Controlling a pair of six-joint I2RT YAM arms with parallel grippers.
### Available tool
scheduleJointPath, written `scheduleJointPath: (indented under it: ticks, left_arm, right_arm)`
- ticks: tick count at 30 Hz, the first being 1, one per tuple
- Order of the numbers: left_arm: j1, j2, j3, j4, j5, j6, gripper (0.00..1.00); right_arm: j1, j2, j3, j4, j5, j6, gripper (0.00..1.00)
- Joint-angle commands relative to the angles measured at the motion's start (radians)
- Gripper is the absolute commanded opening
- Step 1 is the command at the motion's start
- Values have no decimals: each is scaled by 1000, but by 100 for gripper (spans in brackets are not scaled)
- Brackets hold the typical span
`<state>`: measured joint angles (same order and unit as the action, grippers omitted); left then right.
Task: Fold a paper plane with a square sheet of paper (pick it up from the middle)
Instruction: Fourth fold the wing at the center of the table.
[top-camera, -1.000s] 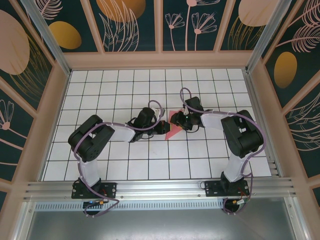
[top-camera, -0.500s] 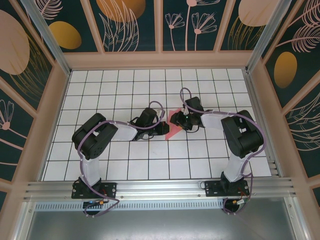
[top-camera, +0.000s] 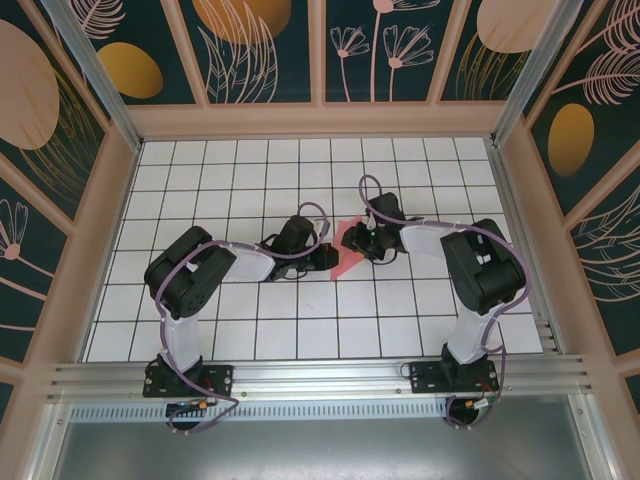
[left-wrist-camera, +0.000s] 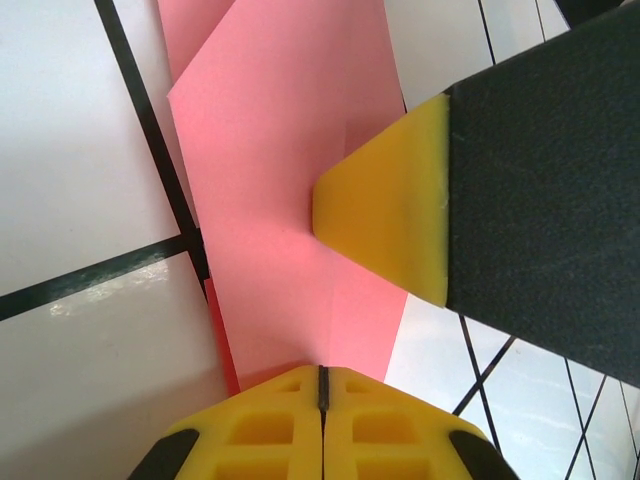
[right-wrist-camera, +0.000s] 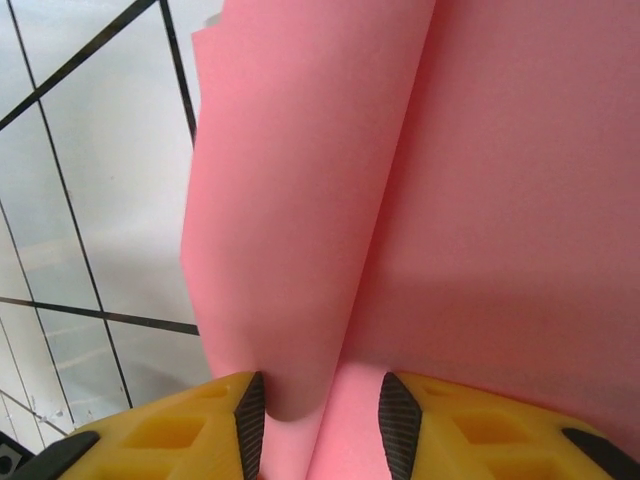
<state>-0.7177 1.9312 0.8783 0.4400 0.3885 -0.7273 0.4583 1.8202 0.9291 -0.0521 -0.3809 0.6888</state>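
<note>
- A robot test booth in a lab: a white gridded table (top-camera: 200, 170) boxed in by wood-framed walls (top-camera: 265, 60) printed with leaves and flowers.
- A metal rail (top-camera: 320, 372) at 6 o'clock carries a left arm (top-camera: 180, 290) and a right arm (top-camera: 480, 270).

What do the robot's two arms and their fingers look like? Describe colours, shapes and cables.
The left arm and the right arm both have bulky black joints joined by white links. A thin purple cable loops along each arm. The left fingers and the right fingers are yellow blocks with moulded pockets and black inner faces.
</note>
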Motion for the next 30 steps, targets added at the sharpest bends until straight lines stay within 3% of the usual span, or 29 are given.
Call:
scheduleJointPath:
  ticks: [1, 11, 30]
  left_arm:
    - [11, -23, 11, -19, 5, 20, 11]
    - [28, -90, -32, 43, -89, -32, 12]
    - [28, 11, 5, 106, 107, -58, 14]
  right_arm:
    - [7, 131, -48, -165, 180, -2, 40]
    - [6, 141, -55, -158, 177, 10, 38]
    - [7, 147, -66, -157, 169, 48, 34]
